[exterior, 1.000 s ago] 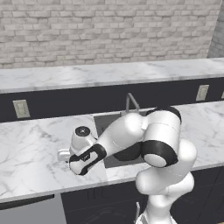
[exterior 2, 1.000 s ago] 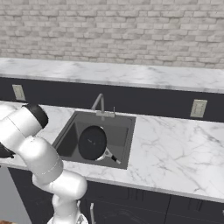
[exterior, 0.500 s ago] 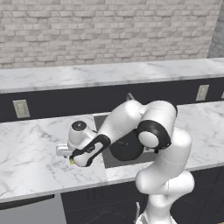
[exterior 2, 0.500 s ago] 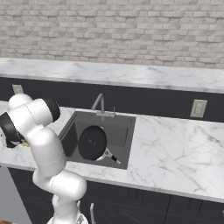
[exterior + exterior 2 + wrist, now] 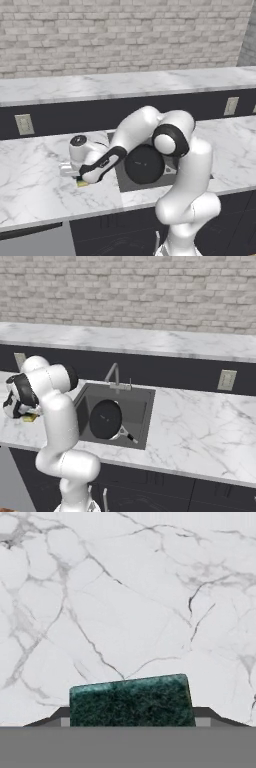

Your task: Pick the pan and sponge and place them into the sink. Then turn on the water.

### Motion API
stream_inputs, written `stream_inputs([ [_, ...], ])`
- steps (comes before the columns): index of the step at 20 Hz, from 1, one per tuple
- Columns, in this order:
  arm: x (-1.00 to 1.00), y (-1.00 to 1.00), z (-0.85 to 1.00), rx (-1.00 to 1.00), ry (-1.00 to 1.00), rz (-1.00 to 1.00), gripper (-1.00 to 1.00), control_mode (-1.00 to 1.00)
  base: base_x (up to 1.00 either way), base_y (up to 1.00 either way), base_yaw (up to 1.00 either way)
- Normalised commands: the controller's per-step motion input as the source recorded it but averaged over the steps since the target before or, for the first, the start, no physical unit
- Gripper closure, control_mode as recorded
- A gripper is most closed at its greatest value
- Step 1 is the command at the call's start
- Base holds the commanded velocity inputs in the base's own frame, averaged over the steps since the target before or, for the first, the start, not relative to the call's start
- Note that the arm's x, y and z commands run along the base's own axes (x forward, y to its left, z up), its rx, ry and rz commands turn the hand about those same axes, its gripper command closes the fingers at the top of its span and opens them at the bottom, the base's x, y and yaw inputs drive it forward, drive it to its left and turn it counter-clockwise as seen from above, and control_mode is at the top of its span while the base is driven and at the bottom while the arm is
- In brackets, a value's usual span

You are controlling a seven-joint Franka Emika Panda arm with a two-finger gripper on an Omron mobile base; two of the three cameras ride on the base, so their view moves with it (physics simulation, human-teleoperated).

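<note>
While the pan (image 5: 106, 418) already lies flat in the sink (image 5: 142, 397), the sponge (image 5: 131, 700) sits on the marble tabletop (image 5: 35, 180) left of the basin. Gripper (image 5: 81, 179) is down over the sponge, which lies between the finger tips in the hand view; whether the jaws have clamped on it cannot be told. Judged: first item done. Remaining: lift sponge, drop it in the sink, then open the faucet (image 5: 114, 374); no water visible.

I'm working in a rendered kitchen: a white marble counter (image 5: 200, 426) holds a recessed dark sink (image 5: 142, 401) with a thin faucet (image 5: 114, 375). A grey brick wall (image 5: 150, 291) backs it, with wall outlets (image 5: 226, 380) and dark cabinets (image 5: 165, 488) below.
</note>
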Motion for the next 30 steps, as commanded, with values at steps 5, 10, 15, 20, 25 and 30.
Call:
stream_inputs([
  [5, 0.00, -0.01, 0.11, 0.00, -0.02, 0.00, 1.00, -1.00, 0.00, 0.00, 0.00],
  [10, -0.09, -0.33, 0.19, -0.03, -0.08, 0.00, 1.00, -1.00, 0.00, 0.00, 0.00],
  [15, 0.00, -0.73, 0.08, -0.01, -0.08, 0.00, 1.00, -1.00, 0.00, 0.00, 0.00],
  [20, 0.00, -0.72, 0.19, 0.01, -0.03, 0.01, 1.00, -1.00, 0.00, 0.00, 0.00],
  [25, -0.01, -0.69, 0.30, 0.07, 0.00, 0.08, 1.00, -1.00, 0.00, 0.00, 0.00],
  [30, -0.04, -0.70, 0.13, 0.05, 0.00, 0.08, 1.00, -1.00, 0.00, 0.00, 0.00],
])
